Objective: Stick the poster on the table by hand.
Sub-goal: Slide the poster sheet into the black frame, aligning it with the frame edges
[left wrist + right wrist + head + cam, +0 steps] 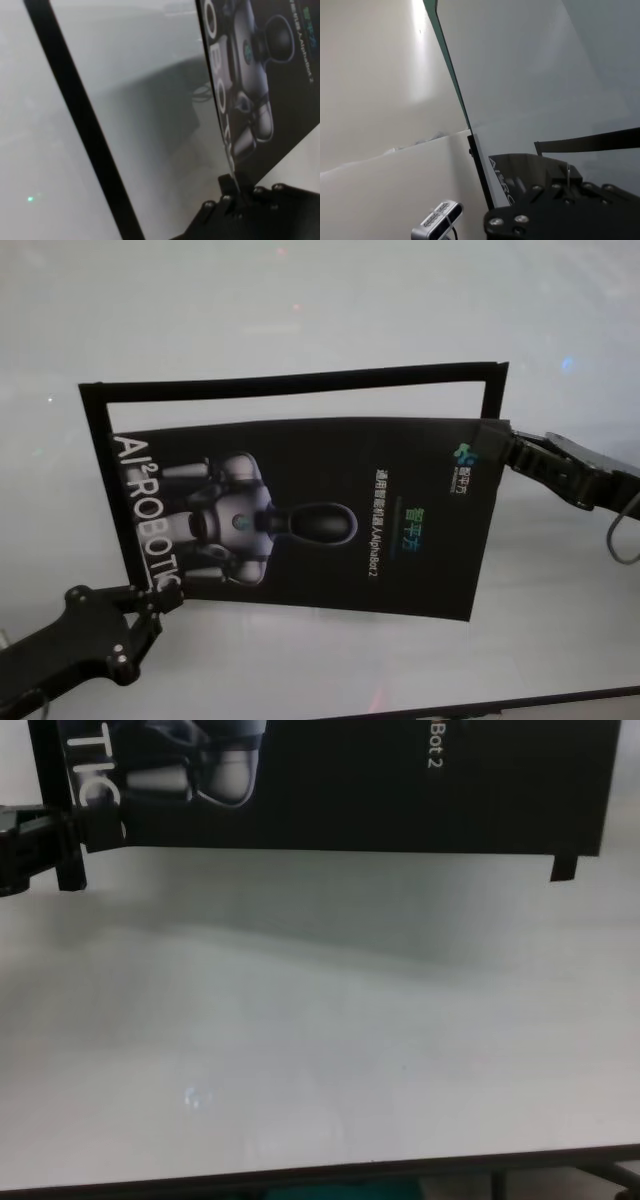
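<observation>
- The large black glossy poster (320, 520) with white lettering and a grey-white robot picture is held up over the wide plain white matte table (300, 300), between the two grippers; it casts a soft shadow on the table in the chest view.
- The chest view cuts the poster (330, 780) off at the top: only its lower band shows, with "Bot 2" and the letters "TIC".
- The black left gripper (160, 602) is clamped shut on the poster's near left corner, by the end of the white lettering. In the left wrist view the sheet's edge disappears between the fingertips (227, 182).
- The black right gripper (492, 443) pinches the poster's far right corner; its fingertips are partly hidden by the sheet.
- In the right wrist view the gripper body (565, 210) blocks the grip, and the poster (530, 75) shows only as a dark piece with a few white letters.
- Narrow black strips (300, 383) form an open frame behind the poster, along the far and left sides.
- The table's thin dark edge (300, 1182) runs across the bottom of the chest view.
- A small grey camera-like device (437, 220) shows in the right wrist view, in front of a plain pale wall (370, 75).
</observation>
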